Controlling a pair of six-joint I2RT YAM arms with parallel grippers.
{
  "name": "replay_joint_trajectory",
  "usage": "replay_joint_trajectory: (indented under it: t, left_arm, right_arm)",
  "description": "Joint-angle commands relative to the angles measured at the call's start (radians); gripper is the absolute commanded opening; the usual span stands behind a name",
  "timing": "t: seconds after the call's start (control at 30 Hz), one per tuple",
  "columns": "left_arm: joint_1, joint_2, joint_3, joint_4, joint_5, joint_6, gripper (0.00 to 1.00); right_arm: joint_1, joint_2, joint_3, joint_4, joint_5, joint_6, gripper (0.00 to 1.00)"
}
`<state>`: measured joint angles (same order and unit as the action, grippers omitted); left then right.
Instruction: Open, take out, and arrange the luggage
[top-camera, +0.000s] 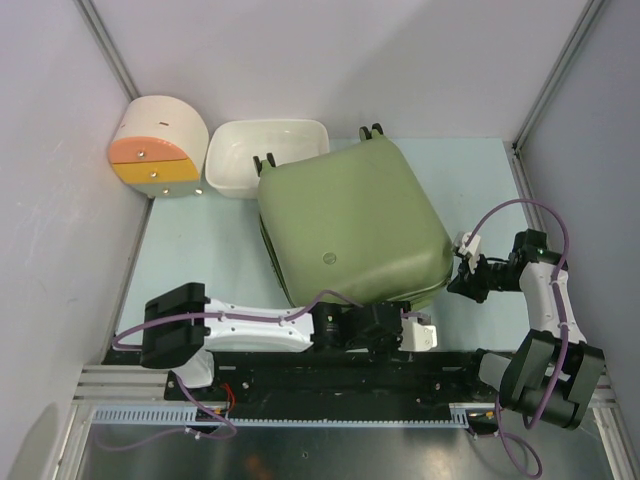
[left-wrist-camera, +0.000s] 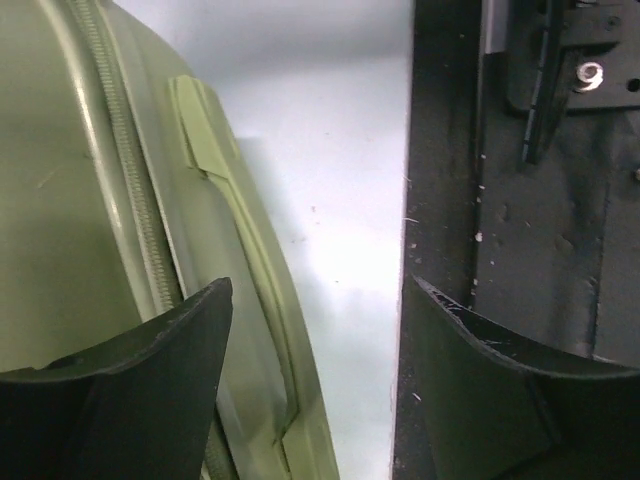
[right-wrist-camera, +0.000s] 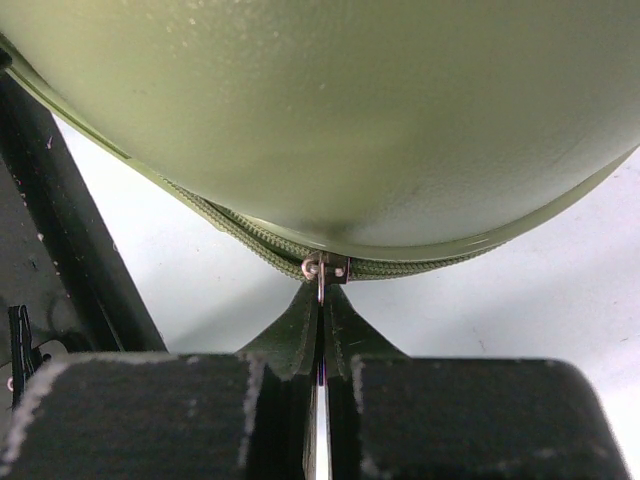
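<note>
At far left a cream drawer box and a white tub stand clear of the work. The olive luggage lies flat and closed mid-table, wheels toward the tub. The left hand is spread wide and holds nothing, set beside the shell's near edge, probably to steady it. The right hand is clamped on the zip pull at the right corner, apparently to run the zip. Only the right wrist view shows that pinch. The top view alone gives the layout.
</note>
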<state>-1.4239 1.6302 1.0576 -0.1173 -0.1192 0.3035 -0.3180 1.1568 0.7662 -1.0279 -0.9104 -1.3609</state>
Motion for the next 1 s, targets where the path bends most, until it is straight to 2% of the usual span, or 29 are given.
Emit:
replay_joint_trajectory:
  t: [0.0, 0.2, 0.3, 0.4, 0.43, 0.5, 0.53, 0.57, 0.73, 0.97]
  left_arm:
    - [0.006, 0.009, 0.028, 0.033, -0.089, 0.025, 0.75]
    - [0.029, 0.152, 0.065, 0.018, -0.151, 0.002, 0.77]
    - [0.029, 0.213, 0.079, -0.018, -0.175, -0.026, 0.72]
    - [0.020, 0.212, 0.064, -0.041, -0.154, -0.035, 0.56]
    - [0.020, 0.206, 0.059, -0.042, -0.148, -0.033, 0.41]
    - [0.023, 0.191, 0.044, -0.050, -0.120, -0.023, 0.26]
    - [0.023, 0.188, 0.038, -0.065, -0.112, -0.018, 0.09]
    - [0.025, 0.183, 0.033, -0.074, -0.102, -0.014, 0.00]
    - [0.025, 0.146, -0.022, -0.100, -0.073, -0.010, 0.00]
    - [0.016, 0.120, -0.056, -0.111, -0.048, 0.003, 0.00]
  right_arm:
    - [0.000, -0.043, 0.022, -0.012, -0.174, 0.003, 0.00]
    - [-0.016, -0.037, 0.022, -0.017, -0.177, -0.015, 0.00]
    - [-0.026, -0.036, 0.022, -0.012, -0.176, -0.014, 0.00]
    - [-0.059, -0.019, 0.024, 0.051, -0.173, 0.000, 0.00]
    - [-0.085, -0.013, 0.024, 0.075, -0.173, -0.001, 0.00]
    - [-0.104, 0.018, 0.028, 0.166, -0.159, -0.010, 0.00]
    - [-0.115, 0.033, 0.048, 0.181, -0.153, -0.030, 0.00]
    - [-0.121, 0.055, 0.064, 0.177, -0.148, -0.055, 0.00]
    - [-0.145, 0.226, 0.195, 0.138, -0.147, -0.158, 0.00]
    - [-0.144, 0.360, 0.344, 0.210, -0.140, -0.155, 0.00]
